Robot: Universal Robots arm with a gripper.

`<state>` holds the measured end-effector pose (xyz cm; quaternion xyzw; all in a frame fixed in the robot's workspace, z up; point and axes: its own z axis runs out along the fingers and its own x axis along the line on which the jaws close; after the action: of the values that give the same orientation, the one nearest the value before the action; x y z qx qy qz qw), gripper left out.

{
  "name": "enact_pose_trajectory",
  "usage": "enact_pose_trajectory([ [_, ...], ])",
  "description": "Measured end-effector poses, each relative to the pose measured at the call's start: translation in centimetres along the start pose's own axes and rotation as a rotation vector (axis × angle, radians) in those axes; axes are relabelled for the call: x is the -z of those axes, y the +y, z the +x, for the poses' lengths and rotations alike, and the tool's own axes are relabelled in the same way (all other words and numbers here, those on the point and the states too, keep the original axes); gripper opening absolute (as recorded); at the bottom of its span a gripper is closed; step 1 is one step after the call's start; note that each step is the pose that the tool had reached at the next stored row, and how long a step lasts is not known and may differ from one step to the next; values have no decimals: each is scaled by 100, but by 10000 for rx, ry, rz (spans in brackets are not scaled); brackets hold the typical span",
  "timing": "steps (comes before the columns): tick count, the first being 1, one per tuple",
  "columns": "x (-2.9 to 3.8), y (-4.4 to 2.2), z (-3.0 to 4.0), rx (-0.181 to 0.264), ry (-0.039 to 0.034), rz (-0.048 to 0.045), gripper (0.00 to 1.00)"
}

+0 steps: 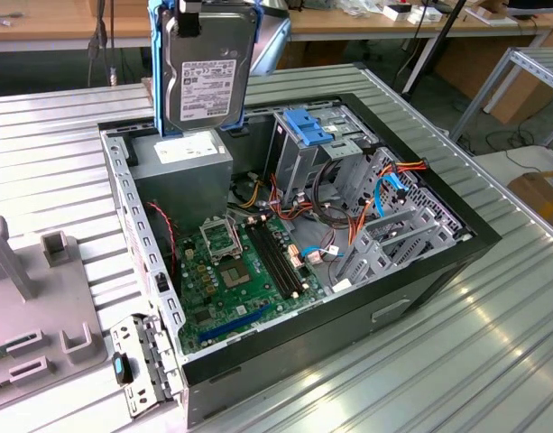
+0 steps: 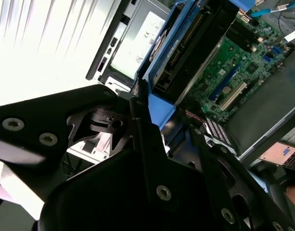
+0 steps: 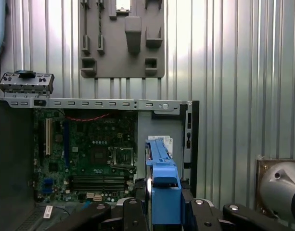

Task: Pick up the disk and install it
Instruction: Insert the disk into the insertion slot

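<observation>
The pincer (image 3: 165,215) was clenched on the disk (image 1: 207,70), its black fingers (image 3: 135,217) closed against either side of the blue carrier. The disk hung upright straight beneath the pincer, in the air and apart from everything under it, with its white label turned toward the exterior camera. Further below the pincer stood the open computer case (image 1: 411,293) on the ribbed metal table (image 1: 420,379). Inside the case, the grey power-supply box (image 1: 181,162) sat in the corner directly under the hanging disk. Beside it, the green motherboard (image 1: 231,271) covered the case floor. Off to one side of the pincer, still within the case, stood the metal drive cage (image 1: 303,161) with a blue latch (image 1: 305,126) on top. Orange, red and blue cables (image 1: 384,194) looped through the neighbouring bays. Outside the case and well apart from the pincer, a grey fixture plate (image 1: 32,307) with raised blocks and slots lay on the table.
</observation>
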<state>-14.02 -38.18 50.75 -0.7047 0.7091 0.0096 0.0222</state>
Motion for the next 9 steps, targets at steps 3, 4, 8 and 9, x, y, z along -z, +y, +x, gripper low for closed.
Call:
enact_pose_trajectory([
  [3, 2, -5, 83, 0, -2, 1, 37],
  [4, 4, -9, 135, 0, 0, 0, 37],
  [8, 9, -21, 329, 0, 0, 0, 37],
  [9, 9, -24, 358, 0, -1, 0, 37],
])
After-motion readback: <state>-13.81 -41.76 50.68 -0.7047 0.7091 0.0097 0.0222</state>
